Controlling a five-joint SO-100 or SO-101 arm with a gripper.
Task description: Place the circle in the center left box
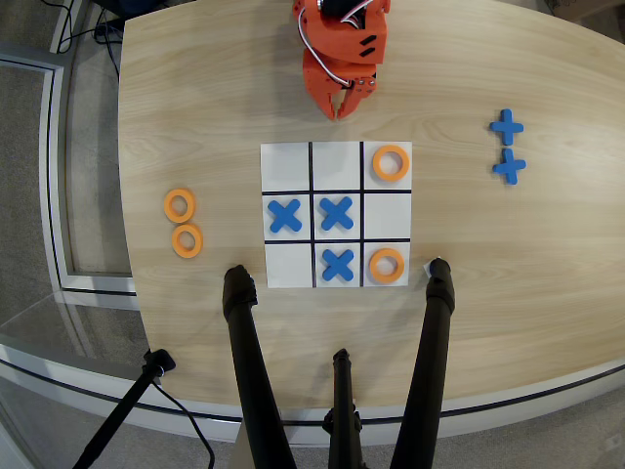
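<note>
Seen from overhead, a pale wood-grain surface (488,293) fills most of the frame, with grey floor showing at the far left edge. At centre left of the frame, two small flat orange rings lie apart from the board: one ring (180,205) sits just above the other ring (187,240), the pair nearly touching. Right of them, in the middle of the frame, lies the white nine-square board ruled with black lines (337,214). Its middle row carries a blue cross-shaped piece (285,215) in the left-hand square and a second blue cross (336,212) in the centre square, while the right-hand square of that row, the plain white end square (388,215), is bare. In the bottom row a third blue cross (338,264) occupies the centre square and an orange ring (386,265) the right-hand square; another orange ring (391,162) rests in the top right square. Above the board, at top centre of the frame, the orange arm reaches in from the upper edge, its gripper (342,112) pointing down toward the board's top edge with the fingertips drawn close together and nothing between them. Below the board, three black tripod legs (252,371) slant up from the lower edge of the frame. At the upper right of the frame, two spare blue crosses (507,126) (509,167) lie one above the other, well apart from the board.
</note>
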